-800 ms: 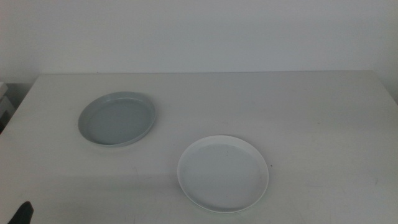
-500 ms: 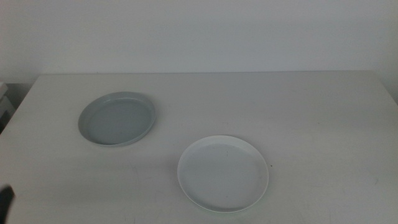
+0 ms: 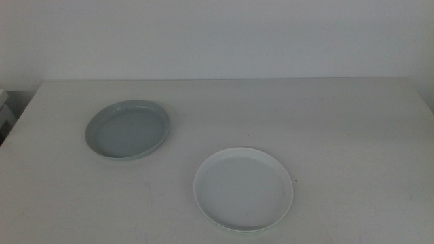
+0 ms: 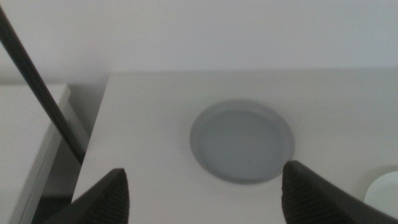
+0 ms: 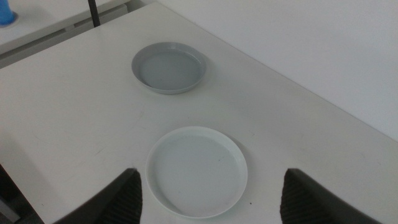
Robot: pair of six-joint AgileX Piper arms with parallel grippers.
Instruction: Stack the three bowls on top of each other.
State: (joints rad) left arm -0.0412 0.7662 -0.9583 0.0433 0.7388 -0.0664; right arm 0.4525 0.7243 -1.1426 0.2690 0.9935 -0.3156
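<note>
Two bowls are in view on the white table (image 3: 339, 122). A grey-blue bowl (image 3: 127, 129) sits at the left, and a white bowl (image 3: 243, 189) lies nearer the front centre, apart from it. Neither gripper shows in the middle view. My left gripper (image 4: 208, 199) hangs open above the table's left edge, short of the grey-blue bowl (image 4: 241, 140); a sliver of the white bowl (image 4: 384, 193) shows too. My right gripper (image 5: 211, 205) is open, high over the near side of the white bowl (image 5: 196, 171), with the grey-blue bowl (image 5: 169, 67) beyond. Both grippers hold nothing.
A lower white side surface (image 4: 25, 143) adjoins the table's left edge, with a thin dark rod (image 4: 37, 81) rising by it. A blue object (image 5: 5, 11) stands on that surface. A plain wall (image 3: 217, 34) backs the table.
The dark tip of the left gripper at the bottom-left corner of the middle view has slid out of the picture. Both bowls stay where they were.
</note>
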